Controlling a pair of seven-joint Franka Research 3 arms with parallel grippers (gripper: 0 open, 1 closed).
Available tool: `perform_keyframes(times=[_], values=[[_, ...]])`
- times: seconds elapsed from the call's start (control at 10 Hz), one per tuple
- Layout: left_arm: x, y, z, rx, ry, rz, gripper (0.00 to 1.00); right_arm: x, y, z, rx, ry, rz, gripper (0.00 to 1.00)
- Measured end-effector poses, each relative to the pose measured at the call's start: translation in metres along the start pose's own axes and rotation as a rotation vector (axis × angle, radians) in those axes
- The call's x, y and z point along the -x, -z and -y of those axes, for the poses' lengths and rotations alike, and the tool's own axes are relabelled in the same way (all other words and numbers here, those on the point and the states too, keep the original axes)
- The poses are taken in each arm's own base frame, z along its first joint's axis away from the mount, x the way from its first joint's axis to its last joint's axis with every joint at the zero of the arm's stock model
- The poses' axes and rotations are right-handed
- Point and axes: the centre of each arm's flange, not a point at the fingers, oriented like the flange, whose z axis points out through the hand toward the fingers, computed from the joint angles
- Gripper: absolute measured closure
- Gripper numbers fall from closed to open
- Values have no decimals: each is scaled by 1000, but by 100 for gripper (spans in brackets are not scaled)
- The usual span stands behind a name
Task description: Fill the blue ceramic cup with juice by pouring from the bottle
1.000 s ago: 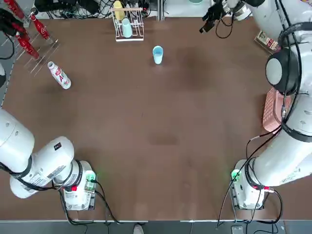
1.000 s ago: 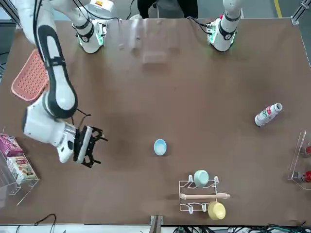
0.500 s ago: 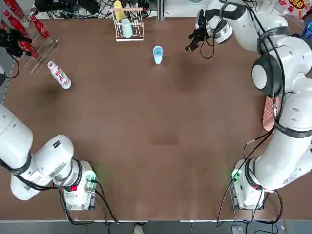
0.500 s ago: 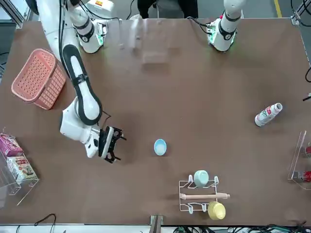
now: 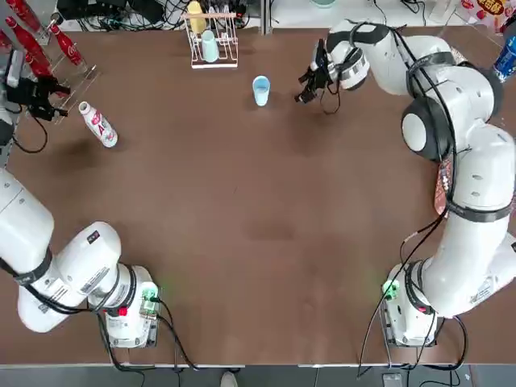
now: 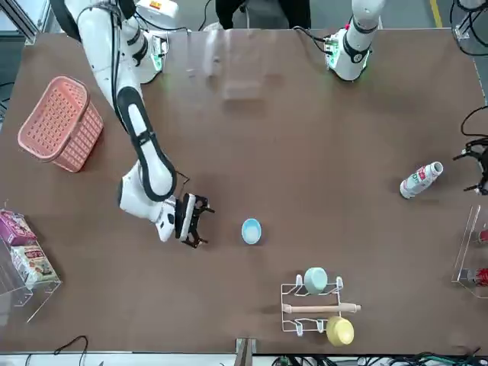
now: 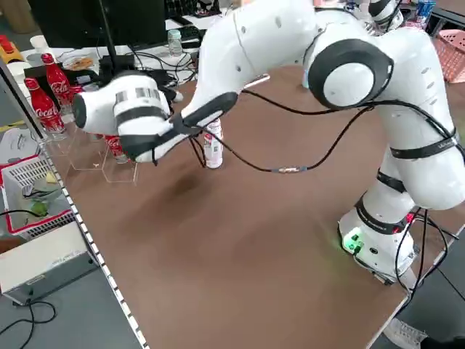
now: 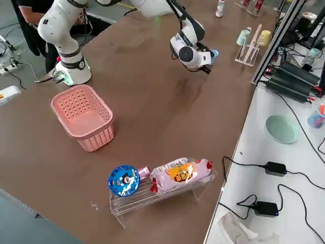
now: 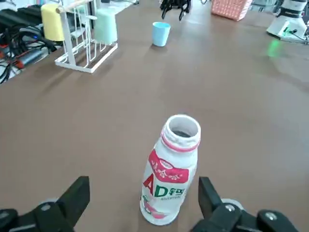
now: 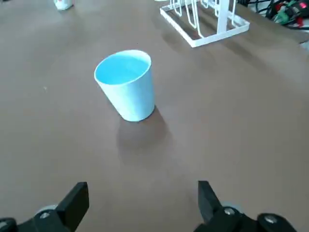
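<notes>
The blue ceramic cup (image 5: 260,90) stands upright and empty at the far middle of the table. My right gripper (image 5: 305,87) hovers open just to its right, a short gap away; in the right wrist view the cup (image 10: 128,90) lies ahead of the spread fingers (image 10: 73,199). The bottle (image 5: 98,125), white with a red-and-white label, stands upright at the far left, and its mouth (image 9: 181,129) shows open. My left gripper (image 5: 50,97) is open, just left of the bottle and not touching it, fingers (image 9: 207,193) to either side.
A white wire rack (image 5: 211,39) with a yellow and a mint cup stands behind the blue cup. Red cola bottles (image 5: 48,47) sit in a clear holder at the far left. A pink basket (image 6: 62,122) and a snack holder (image 6: 23,258) occupy my right side.
The right gripper swung in from the right to beside the blue cup. The left gripper came into view and moved up to the bottle. Cup and bottle stayed put.
</notes>
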Motion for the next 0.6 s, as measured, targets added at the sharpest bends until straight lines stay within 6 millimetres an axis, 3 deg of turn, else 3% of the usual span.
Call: perform_keyframes(times=[0.4, 0.6], values=[[48, -40, 1, 7, -43, -99, 1, -18, -36, 5, 0, 45, -77, 0], [61, -52, -3, 18, -29, -150, 1, -17, -53, 6, 2, 68, -81, 0]])
